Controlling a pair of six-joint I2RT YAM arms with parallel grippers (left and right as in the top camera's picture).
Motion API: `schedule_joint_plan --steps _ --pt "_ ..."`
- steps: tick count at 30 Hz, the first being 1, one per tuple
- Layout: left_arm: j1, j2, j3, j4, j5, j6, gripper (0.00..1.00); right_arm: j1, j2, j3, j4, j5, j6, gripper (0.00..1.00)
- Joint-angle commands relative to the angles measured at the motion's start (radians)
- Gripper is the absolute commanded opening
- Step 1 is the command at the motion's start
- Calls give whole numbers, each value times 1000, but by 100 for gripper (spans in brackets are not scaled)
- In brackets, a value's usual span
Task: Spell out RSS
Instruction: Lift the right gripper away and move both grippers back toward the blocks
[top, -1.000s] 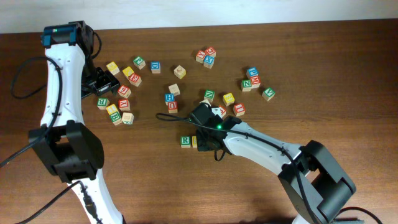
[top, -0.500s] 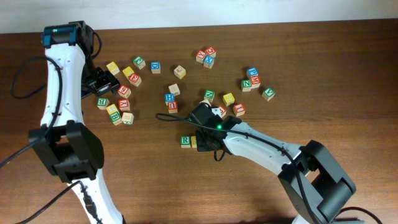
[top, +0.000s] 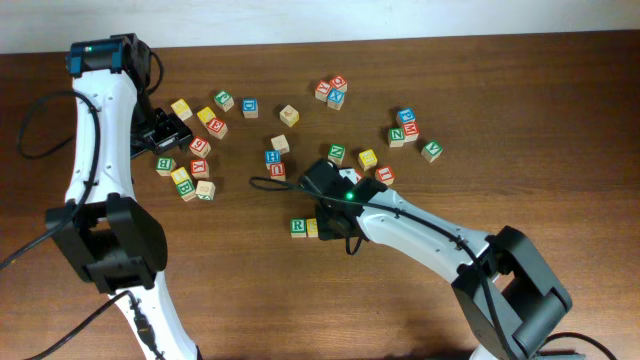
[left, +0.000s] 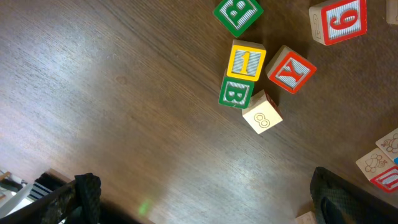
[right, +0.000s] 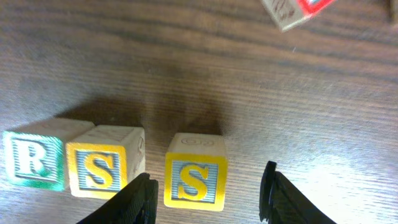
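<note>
Now our right gripper (right: 208, 173) is open around the second yellow wooden S block (right: 194, 178), so it can rest last in line from the green wooden R block (right: 31, 160); our left gripper (left: 204, 175), open too, waits far from that R.

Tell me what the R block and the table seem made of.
R block: probably wood; pale unpainted side, matte, green-and-white printed face. Table: wood or wood-look laminate, can't tell which; dark brown streaked grain with a slight sheen.
</note>
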Motion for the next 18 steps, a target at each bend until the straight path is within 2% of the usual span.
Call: schedule_joint_plan --steps 1,6,10,15,18 --pt "-2 9 18 -1 -12 8 99 2 10 80 -42 37 -6 47" --pt "-2 9 18 -1 -12 8 99 -22 9 266 -200 37 -6 46" --pt "-2 9 18 -1 -12 8 99 -80 4 430 -393 38 -7 46" --pt "-2 9 18 -1 -12 8 99 -261 -26 622 -702 60 -42 63" --pt "-2 9 18 -1 -12 8 99 -397 -53 635 -800 63 -124 87"
